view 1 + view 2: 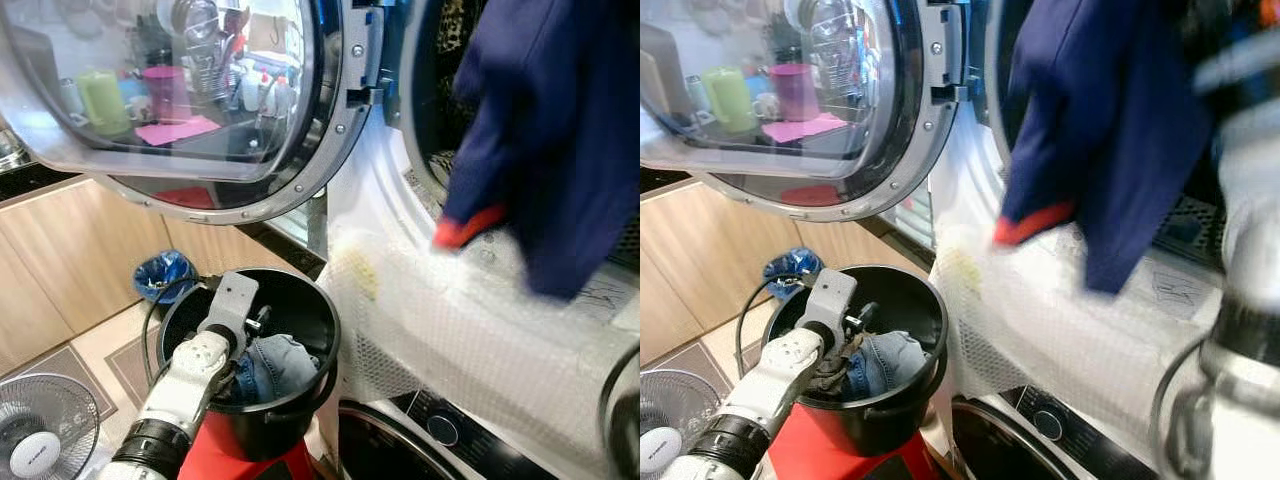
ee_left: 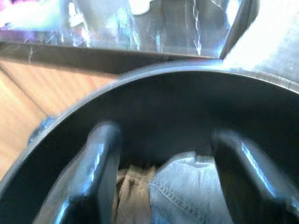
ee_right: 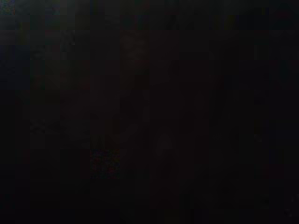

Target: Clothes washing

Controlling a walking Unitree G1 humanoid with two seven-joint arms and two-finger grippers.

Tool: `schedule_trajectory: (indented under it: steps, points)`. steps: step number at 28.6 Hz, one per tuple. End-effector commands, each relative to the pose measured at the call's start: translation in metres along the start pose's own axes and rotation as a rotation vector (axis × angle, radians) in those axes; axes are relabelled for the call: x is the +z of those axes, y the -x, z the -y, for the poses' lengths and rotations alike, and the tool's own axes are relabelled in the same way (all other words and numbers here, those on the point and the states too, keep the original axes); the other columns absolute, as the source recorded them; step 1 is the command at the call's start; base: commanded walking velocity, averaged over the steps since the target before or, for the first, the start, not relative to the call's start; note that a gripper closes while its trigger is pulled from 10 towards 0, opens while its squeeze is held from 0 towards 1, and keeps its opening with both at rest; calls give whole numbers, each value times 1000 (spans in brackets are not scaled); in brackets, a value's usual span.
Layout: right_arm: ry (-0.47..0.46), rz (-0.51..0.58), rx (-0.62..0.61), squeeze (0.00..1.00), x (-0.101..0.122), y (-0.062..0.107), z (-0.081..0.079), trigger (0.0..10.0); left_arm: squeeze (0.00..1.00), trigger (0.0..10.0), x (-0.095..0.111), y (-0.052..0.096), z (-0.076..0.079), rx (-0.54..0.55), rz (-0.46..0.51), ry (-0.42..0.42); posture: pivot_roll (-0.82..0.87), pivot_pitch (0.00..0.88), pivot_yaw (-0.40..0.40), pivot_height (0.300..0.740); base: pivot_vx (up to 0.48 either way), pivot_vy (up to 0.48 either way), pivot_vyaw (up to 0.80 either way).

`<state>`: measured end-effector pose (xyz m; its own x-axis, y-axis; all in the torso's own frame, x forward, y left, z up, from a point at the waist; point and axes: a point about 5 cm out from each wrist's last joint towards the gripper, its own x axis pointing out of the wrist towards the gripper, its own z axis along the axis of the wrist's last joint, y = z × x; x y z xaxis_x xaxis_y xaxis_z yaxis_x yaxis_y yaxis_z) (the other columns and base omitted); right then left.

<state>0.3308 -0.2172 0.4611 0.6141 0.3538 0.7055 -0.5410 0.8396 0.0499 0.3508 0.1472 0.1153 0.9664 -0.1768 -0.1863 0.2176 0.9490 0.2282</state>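
Laundry first: a navy garment with a red edge (image 1: 545, 150) hangs at the mouth of the washing machine drum (image 1: 440, 110), in the air before the white machine front (image 1: 450, 310), and it's blurred; denim jeans (image 1: 272, 362) and a tan cloth (image 2: 128, 196) lie down in the black bucket (image 1: 300, 410), just beside the machine. Left gripper (image 2: 161, 163) is inside that bucket, fingers (image 2: 93, 163) spread apart above the jeans, gripping nothing; right arm (image 1: 1250, 300) shows blurred beside the garment, its wrist view black, so I can't tell its fingers. Round door (image 1: 200, 110) stands open above; a fan (image 1: 40, 435) sits on the floor.
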Motion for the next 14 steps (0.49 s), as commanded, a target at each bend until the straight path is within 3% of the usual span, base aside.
schedule_trajectory:
  steps: [1, 2, 3, 6, 7, 8, 9, 13, 14]
  points:
    - [35, -26, -232, 0, 15, -21, 26, 0, 0, 10000, -2, -1, 1, -3, -6, -27, 54, 0, 17, 740, 0, 0, 0]
    - [41, -43, -355, 0, 18, -23, 36, 0, 0, 10000, -3, -1, 1, -5, -6, -28, 54, 0, 17, 740, 0, 0, 0]
    - [41, -43, -355, 0, 18, -23, 36, 0, 0, 10000, -3, -1, 1, -5, -6, -28, 54, 0, 17, 740, 0, 0, 0]
    - [177, -114, -772, 0, 26, -9, 68, 0, 0, 10000, -1, -1, 5, -13, 6, -23, 66, 0, 3, 740, 0, 0, 0]
    - [233, -122, -838, 0, 28, -4, 74, 3765, 0, 10000, 0, -1, 6, -15, 10, -22, 68, 0, 2, 740, 0, 0, 0]
    - [253, -126, -877, 0, 28, 0, 77, 5294, 0, 10000, 0, -1, 7, -16, 11, -20, 68, 0, 2, 740, 0, 0, 0]
    - [262, -135, -897, 0, 26, 2, 80, 10000, 0, 10000, -1, -1, 8, -20, 10, -19, 68, 0, 2, 740, 0, 0, 0]
    - [321, -229, -939, 0, 7, 11, 88, 10000, 0, 10000, -4, 0, 16, -57, -1, -24, 65, 0, 5, 740, 0, 0, 0]
    - [328, -286, -972, 220, -7, 21, 95, 10000, 0, 10000, -4, 0, 19, -79, -3, -26, 58, 0, 14, 740, 0, 0, 0]
